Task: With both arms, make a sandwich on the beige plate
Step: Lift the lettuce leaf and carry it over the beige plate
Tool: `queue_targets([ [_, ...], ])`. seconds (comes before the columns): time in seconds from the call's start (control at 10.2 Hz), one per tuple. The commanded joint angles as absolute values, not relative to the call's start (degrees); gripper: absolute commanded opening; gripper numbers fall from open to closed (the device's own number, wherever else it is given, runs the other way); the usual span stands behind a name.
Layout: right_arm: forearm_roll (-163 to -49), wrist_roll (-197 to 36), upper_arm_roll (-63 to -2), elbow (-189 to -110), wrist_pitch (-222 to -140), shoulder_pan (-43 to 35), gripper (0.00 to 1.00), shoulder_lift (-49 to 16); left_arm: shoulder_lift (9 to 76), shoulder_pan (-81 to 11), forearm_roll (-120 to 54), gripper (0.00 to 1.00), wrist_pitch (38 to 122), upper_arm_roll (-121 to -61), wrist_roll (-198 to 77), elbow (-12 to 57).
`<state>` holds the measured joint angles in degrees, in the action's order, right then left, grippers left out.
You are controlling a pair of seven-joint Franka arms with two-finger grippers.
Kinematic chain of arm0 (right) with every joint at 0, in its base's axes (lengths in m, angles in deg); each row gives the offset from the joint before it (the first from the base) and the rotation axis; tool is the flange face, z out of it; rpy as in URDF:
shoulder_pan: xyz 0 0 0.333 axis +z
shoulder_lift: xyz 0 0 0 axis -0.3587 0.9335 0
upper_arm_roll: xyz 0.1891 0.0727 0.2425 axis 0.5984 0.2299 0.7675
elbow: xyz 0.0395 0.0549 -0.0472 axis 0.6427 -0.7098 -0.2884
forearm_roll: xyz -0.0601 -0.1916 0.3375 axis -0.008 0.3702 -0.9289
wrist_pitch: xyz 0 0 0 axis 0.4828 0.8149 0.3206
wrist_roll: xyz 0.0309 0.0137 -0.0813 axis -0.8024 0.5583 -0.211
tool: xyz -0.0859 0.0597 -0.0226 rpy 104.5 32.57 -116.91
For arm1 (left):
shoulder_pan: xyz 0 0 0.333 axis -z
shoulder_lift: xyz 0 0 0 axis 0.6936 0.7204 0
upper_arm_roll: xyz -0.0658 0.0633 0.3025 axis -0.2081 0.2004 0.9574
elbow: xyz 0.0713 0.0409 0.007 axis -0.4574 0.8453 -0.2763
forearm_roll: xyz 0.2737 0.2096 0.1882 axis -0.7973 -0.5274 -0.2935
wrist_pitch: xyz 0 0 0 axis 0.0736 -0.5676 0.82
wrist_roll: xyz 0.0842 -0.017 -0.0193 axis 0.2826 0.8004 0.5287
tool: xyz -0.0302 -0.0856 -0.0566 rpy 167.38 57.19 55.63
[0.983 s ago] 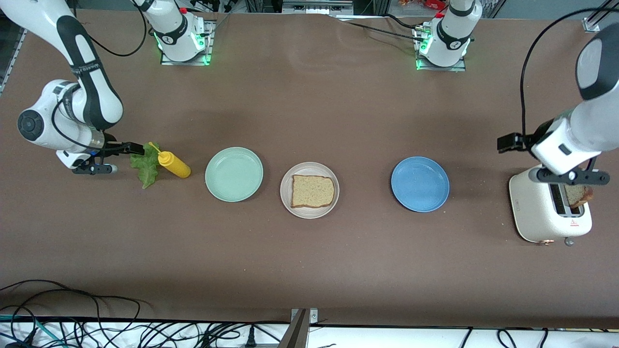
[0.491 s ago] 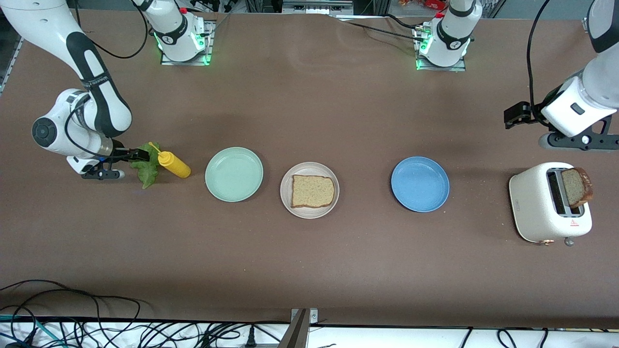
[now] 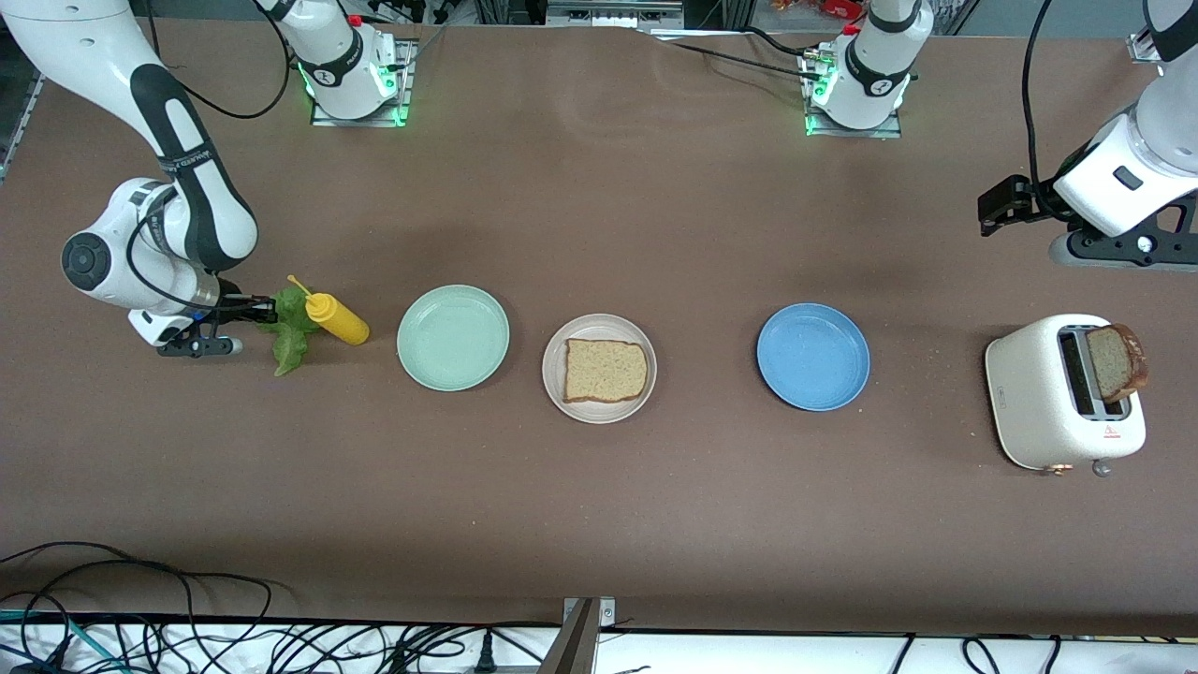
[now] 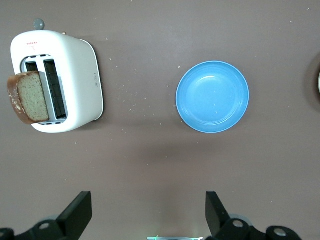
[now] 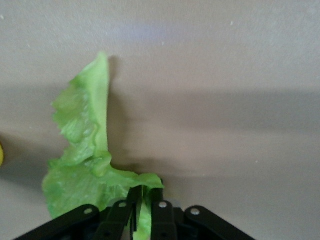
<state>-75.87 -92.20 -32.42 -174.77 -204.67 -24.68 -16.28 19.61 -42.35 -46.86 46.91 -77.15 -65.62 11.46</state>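
Note:
The beige plate [image 3: 552, 370] sits mid-table with one tan bread slice [image 3: 606, 371] flat on it. A second slice [image 3: 1117, 361] [image 4: 29, 96] stands up out of the white toaster [image 3: 1034, 393] [image 4: 80, 75]. My right gripper [image 3: 267, 308] [image 5: 145, 197] is low at the table, shut on the edge of the ruffled green lettuce leaf [image 3: 290, 335] [image 5: 80, 150]. The rest of the leaf lies on the table beside the mustard bottle. My left gripper [image 3: 1123, 248] [image 4: 148, 205] hangs open and empty over bare table by the toaster.
A yellow mustard bottle [image 3: 335, 318] lies against the lettuce. A mint green plate [image 3: 453, 337] sits between it and the beige plate. A blue plate [image 3: 812, 356] [image 4: 212, 96] lies between the beige plate and the toaster. Crumbs dot the table near the toaster.
My right gripper has slid onto the lettuce's edge and shut on it. My left gripper has risen higher and drawn away, leaving the slice standing in the slot.

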Motion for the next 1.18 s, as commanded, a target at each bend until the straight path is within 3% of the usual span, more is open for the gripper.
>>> queue_targets([
  [0.0,-77.3,-94.1,-32.4,-169.3,-197.3,-24.9,0.0,-15.9,18.8,-41.6,-45.7,1.0,42.7,-76.2,-65.3,10.7],
  [0.39,-76.7,-94.3,-32.6,-165.1,-191.0,-25.1,0.0,-17.2,21.0,-42.5,-43.6,1.0,41.5,-75.8,-65.3,9.5],
  [1.08,-76.2,-93.0,-34.8,-141.3,-160.6,-25.0,0.0,-17.5,22.8,-41.8,-43.5,1.0,42.0,-76.1,-65.4,9.1],
])
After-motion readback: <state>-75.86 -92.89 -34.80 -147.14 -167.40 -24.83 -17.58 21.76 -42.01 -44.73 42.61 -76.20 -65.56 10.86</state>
